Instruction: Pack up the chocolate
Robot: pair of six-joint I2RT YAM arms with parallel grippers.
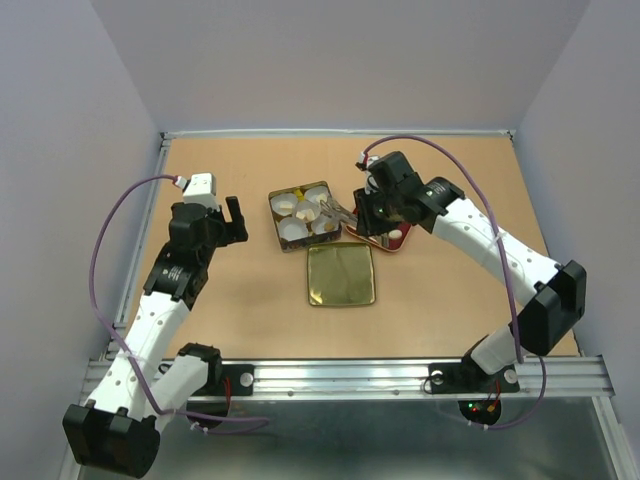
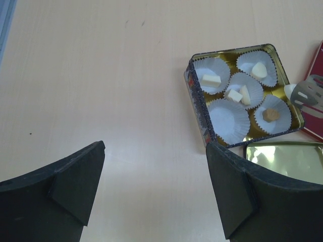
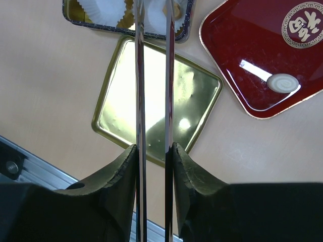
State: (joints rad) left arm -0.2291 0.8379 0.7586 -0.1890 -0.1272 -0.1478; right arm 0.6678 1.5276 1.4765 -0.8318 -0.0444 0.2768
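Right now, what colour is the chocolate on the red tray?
Cream-white chocolate with a spiral swirl; right wrist view shows it best.

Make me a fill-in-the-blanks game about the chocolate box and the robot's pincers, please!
1. The tin holds ___ paper cups.
2. Only one chocolate in them is ___, not white.
3. The right pincer is shut on metal tongs, while the left pincer is wide ___.
4. A swirly chocolate lies on the ___ tray.
Missing words: five, brown, open, red.
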